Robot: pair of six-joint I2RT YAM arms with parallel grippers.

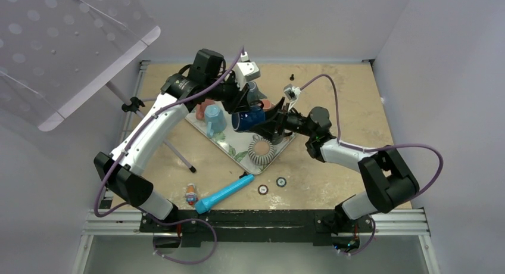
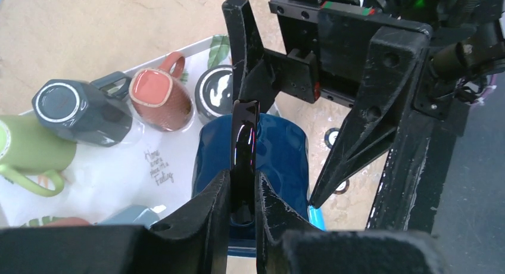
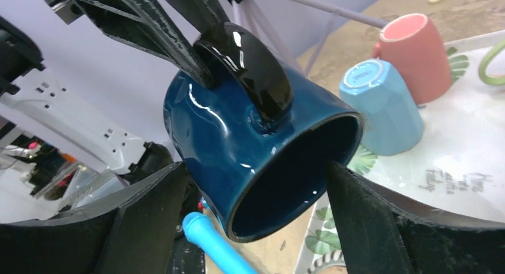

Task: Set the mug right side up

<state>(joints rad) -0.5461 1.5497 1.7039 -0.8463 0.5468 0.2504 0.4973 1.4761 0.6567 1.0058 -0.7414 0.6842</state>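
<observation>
A dark blue mug (image 1: pixel 249 120) with a black handle (image 3: pixel 250 71) hangs above the tray (image 1: pixel 238 148), lying on its side. Its mouth faces the right arm. My left gripper (image 2: pixel 243 178) is shut on the handle (image 2: pixel 244 131) and holds the mug (image 2: pixel 280 155) from above. My right gripper (image 3: pixel 256 226) is open. Its fingers (image 3: pixel 149 208) stand on either side of the mug's rim end (image 3: pixel 226 137) and do not touch it. In the top view the right gripper (image 1: pixel 269 123) is just right of the mug.
On the tray sit an upside-down light blue mug (image 1: pixel 215 120), a salmon mug (image 3: pixel 417 53), a dark grey mug (image 2: pixel 83 110), a green mug (image 2: pixel 30 146) and a ribbed mug (image 1: pixel 261 150). A blue tube (image 1: pixel 225 193), a small toy (image 1: pixel 191 193) and two rings (image 1: pixel 262 189) lie near the front.
</observation>
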